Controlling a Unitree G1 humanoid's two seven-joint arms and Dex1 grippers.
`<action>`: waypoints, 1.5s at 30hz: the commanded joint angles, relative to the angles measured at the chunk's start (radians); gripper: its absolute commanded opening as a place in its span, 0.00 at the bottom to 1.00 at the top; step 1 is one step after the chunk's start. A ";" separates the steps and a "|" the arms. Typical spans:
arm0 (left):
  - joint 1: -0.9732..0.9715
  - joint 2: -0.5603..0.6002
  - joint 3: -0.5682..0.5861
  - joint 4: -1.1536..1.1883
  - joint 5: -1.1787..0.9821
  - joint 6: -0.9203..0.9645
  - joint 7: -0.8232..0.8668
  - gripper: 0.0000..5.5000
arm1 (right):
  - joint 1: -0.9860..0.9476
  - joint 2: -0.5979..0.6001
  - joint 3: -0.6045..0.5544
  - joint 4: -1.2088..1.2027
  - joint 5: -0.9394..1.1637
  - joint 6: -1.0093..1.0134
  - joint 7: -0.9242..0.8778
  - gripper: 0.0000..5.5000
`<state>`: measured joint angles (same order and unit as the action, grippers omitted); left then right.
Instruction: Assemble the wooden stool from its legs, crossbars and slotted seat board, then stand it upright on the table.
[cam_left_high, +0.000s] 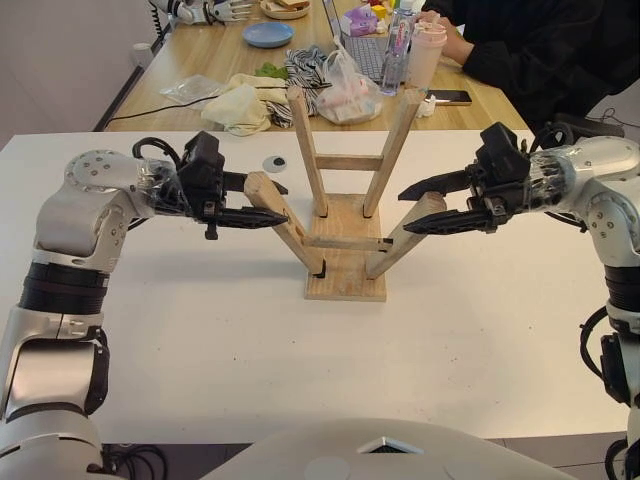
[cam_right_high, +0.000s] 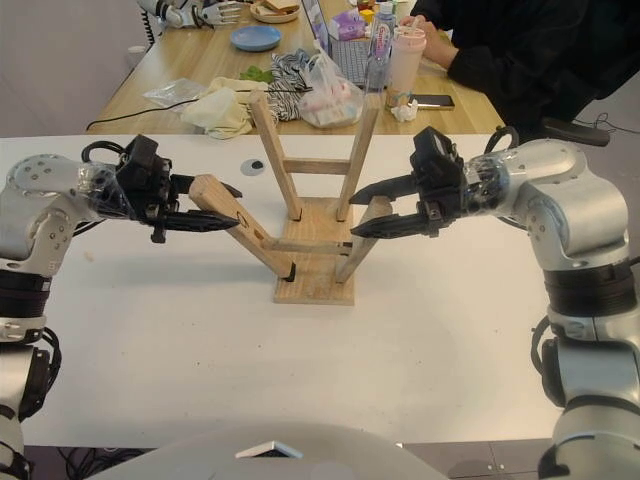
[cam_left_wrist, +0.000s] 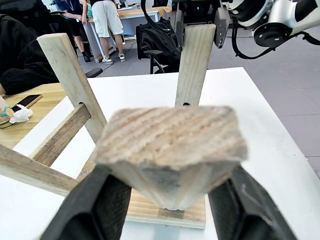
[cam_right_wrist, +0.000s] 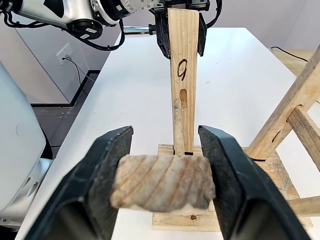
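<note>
The stool stands upside down, its slotted seat board flat on the white table. Two far legs rise upright, joined by a crossbar. Two near legs splay outward, with a lower crossbar between them. My left gripper is shut on the top end of the left near leg; its black fingers press both sides of the end grain. My right gripper is shut on the top of the right near leg, whose end sits between the fingers.
A small round disc lies on the white table behind the left gripper. Beyond the white table's far edge, a wooden table holds bags, bottles, a blue plate and a phone, with a person seated there. Open tabletop lies in front of the stool.
</note>
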<state>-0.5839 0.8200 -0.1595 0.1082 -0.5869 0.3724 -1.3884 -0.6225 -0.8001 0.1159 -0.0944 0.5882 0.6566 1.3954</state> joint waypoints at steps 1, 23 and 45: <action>0.039 -0.027 -0.143 0.020 0.185 0.023 0.044 0.36 | 0.070 0.016 0.070 -0.027 -0.027 0.018 -0.008 0.39; 0.073 -0.098 -0.219 -0.107 0.222 0.140 0.220 0.36 | 0.086 0.010 0.165 -0.081 -0.117 -0.068 -0.015 0.38; 0.173 -0.101 -0.034 -0.195 0.197 0.174 0.362 0.57 | -0.058 0.113 0.135 0.220 -0.267 -0.315 -0.071 0.60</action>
<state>-0.4195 0.7019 -0.2100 -0.0673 -0.3952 0.5571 -1.0153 -0.7096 -0.7074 0.2322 0.1205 0.3439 0.3288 1.3218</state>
